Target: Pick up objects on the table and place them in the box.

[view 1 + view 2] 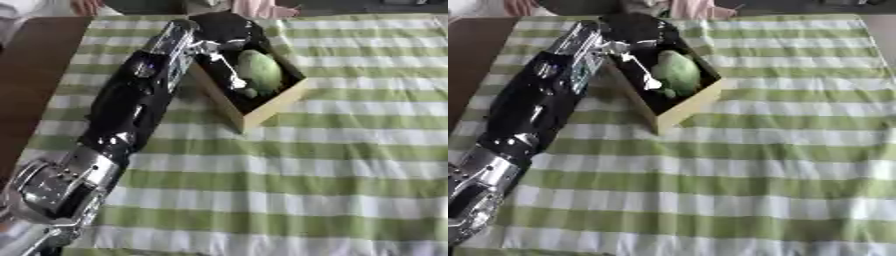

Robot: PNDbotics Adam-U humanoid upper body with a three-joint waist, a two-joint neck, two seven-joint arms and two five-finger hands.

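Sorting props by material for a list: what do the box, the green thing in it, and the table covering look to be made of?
Box: probably thin wood or stiff card, with pale tan matte walls and a dark inside. Green object: rounded, dull and evenly pale green, perhaps plastic or foam fruit; the look leaves it open. Tablecloth: likely woven fabric, green-and-white checked, matte, lying flat. The left hand reaches into the box.

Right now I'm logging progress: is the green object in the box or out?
In. The green object lies inside the box, below its rim, with the left hand over it.

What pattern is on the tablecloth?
Green and white stripes crossing into a check on the tablecloth, clearest in the left eye view.
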